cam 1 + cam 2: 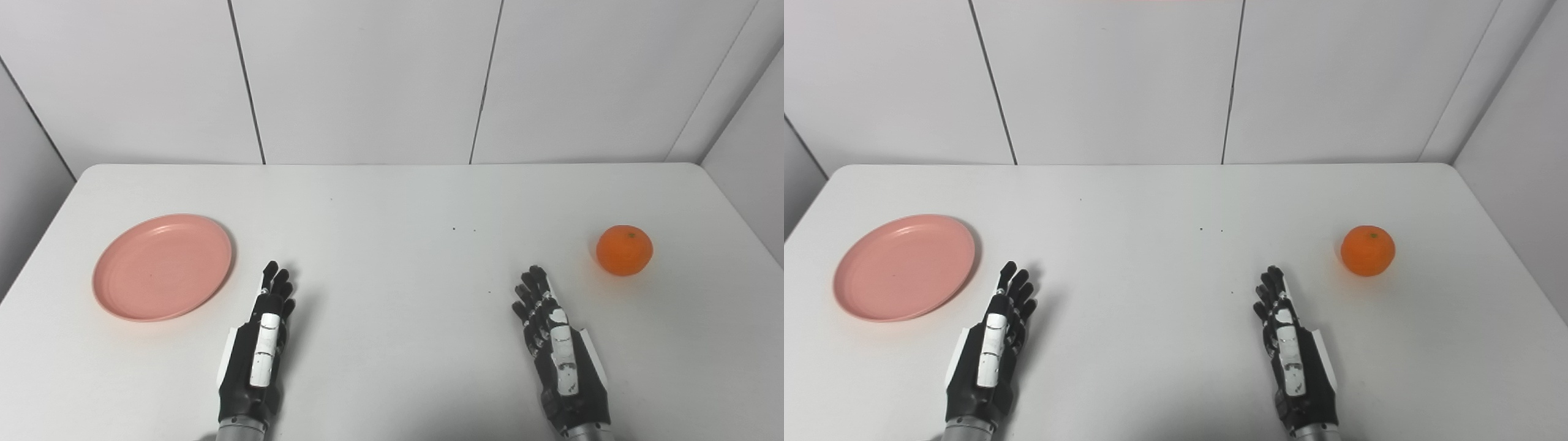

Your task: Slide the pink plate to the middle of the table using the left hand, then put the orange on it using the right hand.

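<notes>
An empty pink plate lies flat on the left side of the white table. An orange sits alone near the right side. My left hand rests near the front edge, just right of the plate and apart from it, fingers stretched forward, holding nothing. My right hand rests the same way at the front right, open, with the orange a short way ahead and to its right.
White wall panels stand behind the table's far edge. The table's right edge runs close past the orange. A few tiny dark specks dot the middle of the tabletop.
</notes>
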You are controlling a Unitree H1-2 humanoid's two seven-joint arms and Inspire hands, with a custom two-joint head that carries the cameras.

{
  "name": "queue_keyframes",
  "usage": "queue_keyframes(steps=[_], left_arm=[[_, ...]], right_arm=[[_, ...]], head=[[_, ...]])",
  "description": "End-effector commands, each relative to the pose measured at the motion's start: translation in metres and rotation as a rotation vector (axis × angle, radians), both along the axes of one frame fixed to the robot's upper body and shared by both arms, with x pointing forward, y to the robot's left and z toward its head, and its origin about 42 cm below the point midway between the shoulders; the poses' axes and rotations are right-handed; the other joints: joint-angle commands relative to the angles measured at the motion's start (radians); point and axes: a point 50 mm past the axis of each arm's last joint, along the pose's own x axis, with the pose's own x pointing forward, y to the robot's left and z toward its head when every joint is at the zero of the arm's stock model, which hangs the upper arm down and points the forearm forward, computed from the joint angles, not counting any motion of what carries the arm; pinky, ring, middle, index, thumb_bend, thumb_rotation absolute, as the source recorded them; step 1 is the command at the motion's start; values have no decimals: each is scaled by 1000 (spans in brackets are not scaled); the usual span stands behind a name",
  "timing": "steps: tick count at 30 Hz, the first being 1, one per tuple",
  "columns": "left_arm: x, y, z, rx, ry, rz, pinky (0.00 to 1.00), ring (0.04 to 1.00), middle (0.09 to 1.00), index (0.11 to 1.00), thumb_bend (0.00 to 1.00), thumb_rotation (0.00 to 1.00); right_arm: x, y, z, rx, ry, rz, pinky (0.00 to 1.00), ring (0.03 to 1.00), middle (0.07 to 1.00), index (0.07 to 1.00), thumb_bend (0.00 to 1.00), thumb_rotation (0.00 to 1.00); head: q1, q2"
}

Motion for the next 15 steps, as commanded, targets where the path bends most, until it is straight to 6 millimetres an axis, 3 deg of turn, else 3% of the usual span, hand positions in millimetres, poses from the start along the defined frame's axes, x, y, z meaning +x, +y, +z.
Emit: queue_keyframes(steps=[1,15], left_arm=[[-52,10,-18,12,88,50,1000,1000,1000,1000,779,919],[-51,10,-18,4,71,56,1000,1000,1000,1000,786,907]], right_arm=[[-7,-10,-14,-8,63,-2,1000,1000,1000,1000,850,996],[-8,-10,-14,-24,10,-39,1000,998,992,999,851,953]], head=[[1,1],[2,2]])
